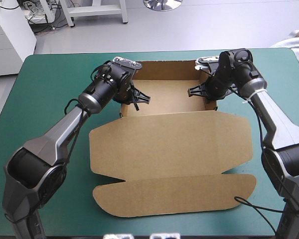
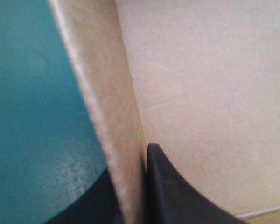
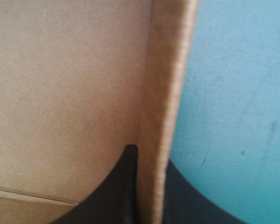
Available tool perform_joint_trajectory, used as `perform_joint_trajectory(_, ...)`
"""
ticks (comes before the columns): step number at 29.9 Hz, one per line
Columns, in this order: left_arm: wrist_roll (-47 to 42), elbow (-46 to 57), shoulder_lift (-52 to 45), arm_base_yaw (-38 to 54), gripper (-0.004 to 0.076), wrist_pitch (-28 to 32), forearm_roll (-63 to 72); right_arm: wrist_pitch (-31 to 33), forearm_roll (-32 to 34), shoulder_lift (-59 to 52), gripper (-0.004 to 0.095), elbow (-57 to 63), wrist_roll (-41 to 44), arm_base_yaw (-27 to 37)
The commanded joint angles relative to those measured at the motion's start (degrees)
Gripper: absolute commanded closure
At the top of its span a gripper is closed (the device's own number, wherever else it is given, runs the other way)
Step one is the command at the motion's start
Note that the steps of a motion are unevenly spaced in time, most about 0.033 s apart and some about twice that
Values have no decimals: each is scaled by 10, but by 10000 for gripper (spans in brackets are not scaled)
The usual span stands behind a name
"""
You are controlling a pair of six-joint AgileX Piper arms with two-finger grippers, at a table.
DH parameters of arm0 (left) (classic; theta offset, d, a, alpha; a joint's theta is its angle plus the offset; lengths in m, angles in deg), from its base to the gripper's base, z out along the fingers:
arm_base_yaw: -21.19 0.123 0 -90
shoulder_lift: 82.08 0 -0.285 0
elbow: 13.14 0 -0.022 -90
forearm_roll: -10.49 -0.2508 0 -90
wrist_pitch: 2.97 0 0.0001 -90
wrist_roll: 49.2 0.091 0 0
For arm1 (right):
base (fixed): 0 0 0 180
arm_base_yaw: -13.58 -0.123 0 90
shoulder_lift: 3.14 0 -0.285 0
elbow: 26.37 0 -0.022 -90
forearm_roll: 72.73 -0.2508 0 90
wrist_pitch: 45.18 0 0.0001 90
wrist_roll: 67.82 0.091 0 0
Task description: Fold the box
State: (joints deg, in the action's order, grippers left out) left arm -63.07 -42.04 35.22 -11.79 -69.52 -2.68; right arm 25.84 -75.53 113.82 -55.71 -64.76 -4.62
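High view: box (image 1: 167, 99) runs left-right; lid (image 1: 169, 144) flat toward robot.

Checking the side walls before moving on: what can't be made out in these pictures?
- High view: the left gripper and right gripper cover the side walls of the box where they clamp; any tucks there are hidden.
- Wrist views: each wall is close and blurred; the tray's corners fall outside the picture.

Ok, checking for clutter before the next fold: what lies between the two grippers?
Only the bare floor of the box, as the high view shows; the left gripper and right gripper each pinch a raised side wall.
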Motion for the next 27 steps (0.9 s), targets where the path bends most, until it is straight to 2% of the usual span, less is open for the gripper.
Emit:
perform_joint_trajectory(1,66,-14,-3,6,733,-4,-11,6,-15,-24,921,-17,-40,1)
perform_joint_trajectory(5,88,-14,18,31,733,-6,51,7,-14,-2,921,-17,-31,1)
perform_joint_trajectory(20,103,8,55,49,731,-22,84,8,-36,50,921,-16,-25,1)
perform_joint_trajectory(22,124,8,56,53,699,-22,115,8,-37,50,921,-16,-25,1)
perform_joint_trajectory(24,134,8,56,59,634,-25,139,8,-37,50,920,-16,-25,1)
perform_joint_trajectory(27,135,8,56,66,489,-44,145,8,-41,50,868,-16,-25,1)
